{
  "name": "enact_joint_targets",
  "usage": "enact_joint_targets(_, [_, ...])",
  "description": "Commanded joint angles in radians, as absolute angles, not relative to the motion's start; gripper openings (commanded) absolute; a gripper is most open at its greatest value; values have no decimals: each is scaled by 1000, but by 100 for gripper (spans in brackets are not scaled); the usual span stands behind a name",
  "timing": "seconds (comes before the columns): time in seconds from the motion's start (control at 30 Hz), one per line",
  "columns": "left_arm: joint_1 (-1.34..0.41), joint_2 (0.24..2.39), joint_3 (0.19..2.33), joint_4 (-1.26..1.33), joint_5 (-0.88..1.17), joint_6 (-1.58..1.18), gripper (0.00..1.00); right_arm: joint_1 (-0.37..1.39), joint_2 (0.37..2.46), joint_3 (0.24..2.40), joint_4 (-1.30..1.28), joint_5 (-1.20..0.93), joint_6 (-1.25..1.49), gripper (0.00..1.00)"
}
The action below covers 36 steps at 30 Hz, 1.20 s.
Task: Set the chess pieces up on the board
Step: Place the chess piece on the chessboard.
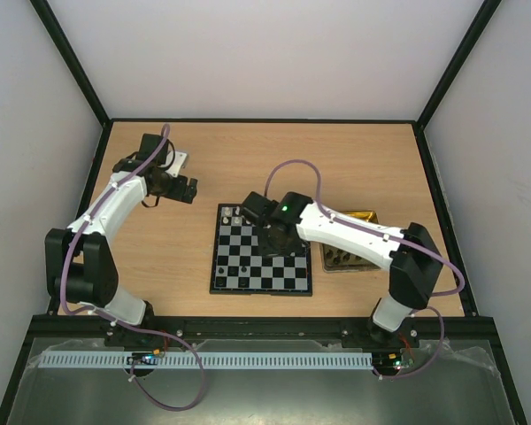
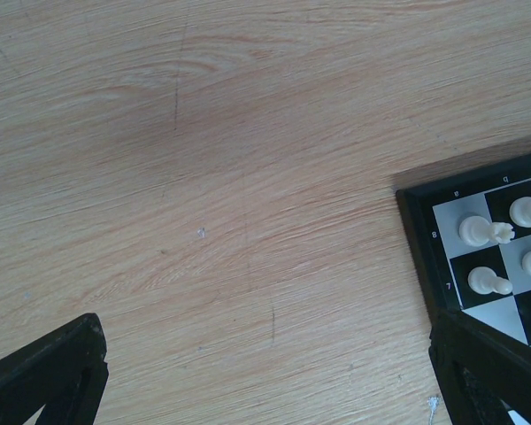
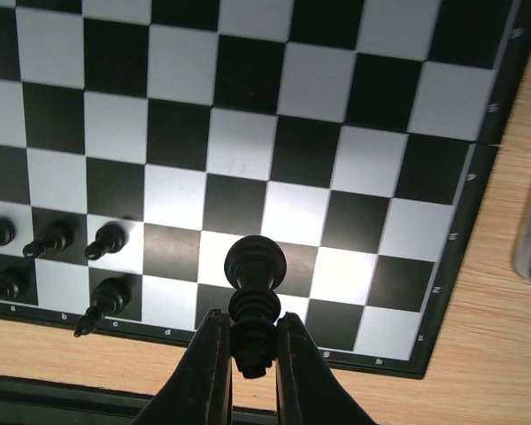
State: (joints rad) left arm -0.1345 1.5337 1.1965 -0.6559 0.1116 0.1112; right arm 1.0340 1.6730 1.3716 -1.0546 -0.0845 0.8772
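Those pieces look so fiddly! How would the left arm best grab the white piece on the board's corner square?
Likely from straight above, pinching its slim upper part. The corner piece stands upright with white neighbours close on two sides, so a sideways reach could topple them. Only the sides facing the rim of the board are free.

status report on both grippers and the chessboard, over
Right gripper shut on a small black chess piece above the black and silvery-white checked chessboard. Left gripper open over light wooden table beside it. Nothing blocking the held piece.
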Motion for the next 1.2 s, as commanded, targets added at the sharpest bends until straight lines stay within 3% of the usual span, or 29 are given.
enact_joint_targets(0.0, [-138, 1515, 1188, -653, 112, 108, 99, 1004, 1625, 1366, -1115, -46, 861, 2])
enact_joint_targets(0.73, [-138, 1537, 1190, -646, 104, 109, 99, 1079, 1679, 1229, -942, -143, 905, 2])
enact_joint_targets(1.17, [-144, 1560, 1199, -644, 104, 110, 99, 1127, 1731, 1276, -970, -131, 881, 2])
